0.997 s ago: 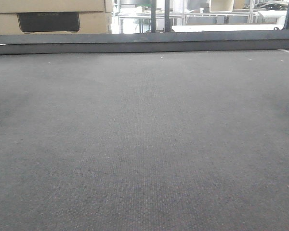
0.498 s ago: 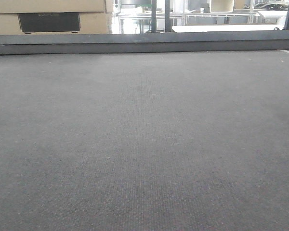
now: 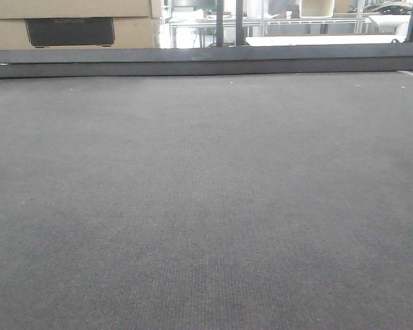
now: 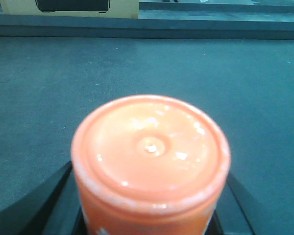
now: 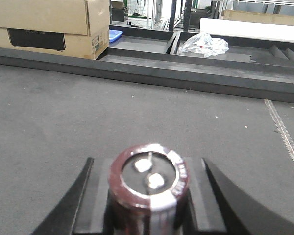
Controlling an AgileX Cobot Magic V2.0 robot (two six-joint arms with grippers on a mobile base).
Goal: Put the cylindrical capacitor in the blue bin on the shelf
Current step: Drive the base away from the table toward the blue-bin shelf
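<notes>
At 6 o'clock in the right wrist view, the right gripper (image 5: 148, 169) is clamped on the cylindrical capacitor (image 5: 149, 188), dark top with two silvery terminals toward the camera, a black finger on each side. The left gripper (image 4: 149, 174) likewise grips an orange round-topped container (image 4: 149, 142) at 6 o'clock of its own view. Beyond, grey matting (image 3: 206, 206) runs to a dark rail (image 3: 206, 62), with a cardboard box (image 5: 44, 22) at 11 o'clock, a blue tray (image 5: 115, 35) just beside it and a crumpled plastic bag (image 5: 203, 44) at 1 o'clock.
</notes>
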